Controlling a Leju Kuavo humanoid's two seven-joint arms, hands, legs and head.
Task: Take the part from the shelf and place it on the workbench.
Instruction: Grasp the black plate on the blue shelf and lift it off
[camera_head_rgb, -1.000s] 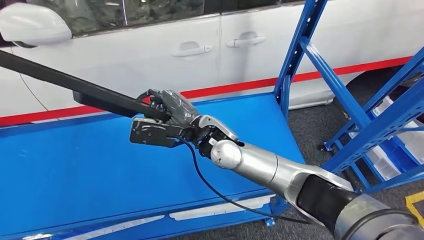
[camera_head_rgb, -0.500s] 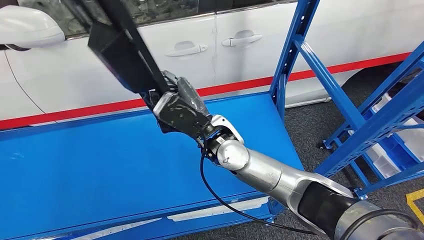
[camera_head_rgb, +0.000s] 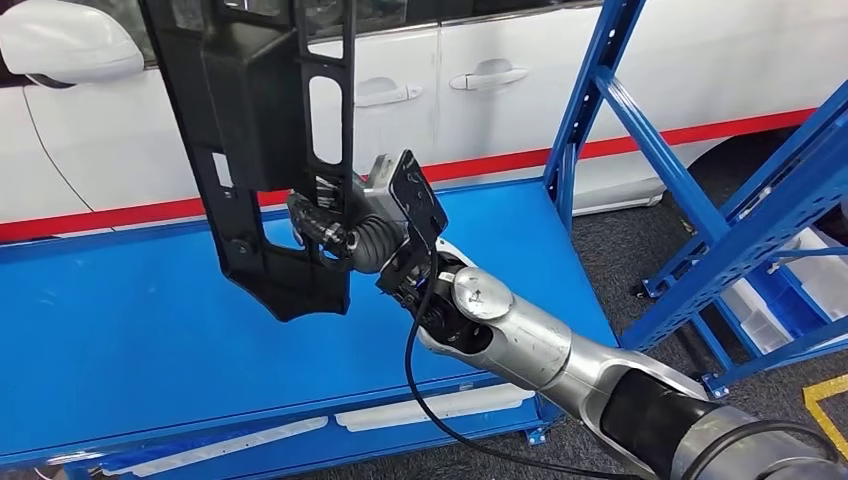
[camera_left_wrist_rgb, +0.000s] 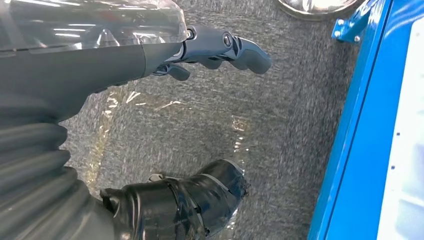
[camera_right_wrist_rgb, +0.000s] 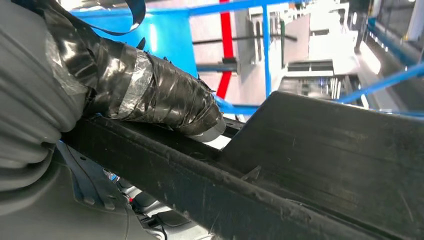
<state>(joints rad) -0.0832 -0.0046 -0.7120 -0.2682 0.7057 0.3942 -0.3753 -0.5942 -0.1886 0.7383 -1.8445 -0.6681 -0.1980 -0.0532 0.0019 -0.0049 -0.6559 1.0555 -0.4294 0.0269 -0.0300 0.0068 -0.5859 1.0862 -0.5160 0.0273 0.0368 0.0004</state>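
One black part (camera_head_rgb: 265, 150), a flat frame with slots, is held upright above the blue tabletop (camera_head_rgb: 120, 340) by the right hand (camera_head_rgb: 345, 225), fingers closed around its lower edge. Left hand (camera_left_wrist_rgb: 220, 47) hangs above grey floor (camera_left_wrist_rgb: 280, 150), fingers apart, holding nothing. One white car (camera_head_rgb: 480, 90) stands behind, blue shelf posts (camera_head_rgb: 590, 110) beside

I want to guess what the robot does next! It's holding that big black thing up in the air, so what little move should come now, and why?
Probably bring it down onto the shelf. The right hand grips the black part near its lower end, lifted upright above the blue shelf board and touching nothing else. It isn't on a workbench yet, so laying it on the blue board seems the next step.
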